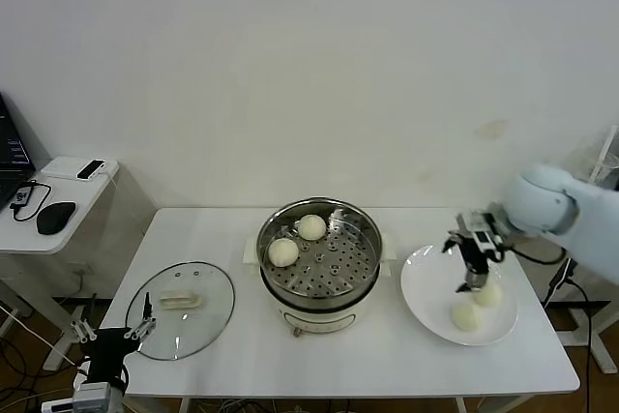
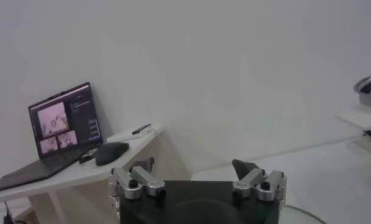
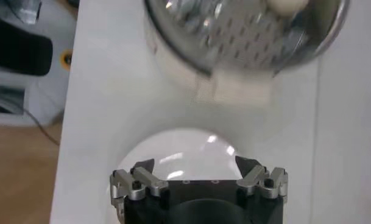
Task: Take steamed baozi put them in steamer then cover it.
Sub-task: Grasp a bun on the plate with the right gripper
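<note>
My left gripper (image 1: 145, 324) hangs at the white table's (image 1: 222, 355) left front corner, fingers spread wide and empty, just beside the round clear glass cover (image 1: 181, 309); its cream handle runs left to right. The shiny steel steamer (image 1: 320, 256) in the middle holds two cream-white baozi (image 1: 283, 251). My right gripper (image 1: 474, 282), fingers wide, points down over the flat white plate (image 1: 426, 292) with two more buns (image 1: 467, 316).

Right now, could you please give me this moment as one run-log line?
steamer: two baozi inside | plate: two left | right gripper: open above plate | left gripper: open, parked by cover
</note>
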You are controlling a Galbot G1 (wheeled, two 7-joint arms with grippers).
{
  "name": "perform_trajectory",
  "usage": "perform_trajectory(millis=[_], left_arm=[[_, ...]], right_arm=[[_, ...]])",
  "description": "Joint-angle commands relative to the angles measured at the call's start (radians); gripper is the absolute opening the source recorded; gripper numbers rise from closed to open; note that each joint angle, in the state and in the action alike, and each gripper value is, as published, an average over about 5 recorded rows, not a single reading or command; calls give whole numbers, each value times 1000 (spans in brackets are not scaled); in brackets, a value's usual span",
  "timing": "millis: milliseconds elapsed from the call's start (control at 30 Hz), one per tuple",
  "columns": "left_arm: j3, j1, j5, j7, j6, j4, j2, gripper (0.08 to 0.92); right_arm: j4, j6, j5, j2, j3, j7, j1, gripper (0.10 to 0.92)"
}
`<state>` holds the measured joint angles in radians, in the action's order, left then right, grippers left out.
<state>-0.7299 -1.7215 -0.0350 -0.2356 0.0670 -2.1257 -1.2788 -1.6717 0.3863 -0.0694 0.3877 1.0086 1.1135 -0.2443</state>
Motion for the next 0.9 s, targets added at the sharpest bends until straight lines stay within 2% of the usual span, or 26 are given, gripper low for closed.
perform_trajectory(millis=[33, 267, 900], left_arm=[[-4, -3, 1, 1, 1, -1, 0, 823], [-7, -10, 6, 0, 0, 6, -11, 823], [-27, -20, 6, -1, 1, 5, -16, 823]], right_arm=[[27, -53, 133, -90, -265, 22, 349, 823], [92, -45, 175, -23, -364, 9, 467, 823], [257, -68, 234, 116, -355, 1, 482, 823]])
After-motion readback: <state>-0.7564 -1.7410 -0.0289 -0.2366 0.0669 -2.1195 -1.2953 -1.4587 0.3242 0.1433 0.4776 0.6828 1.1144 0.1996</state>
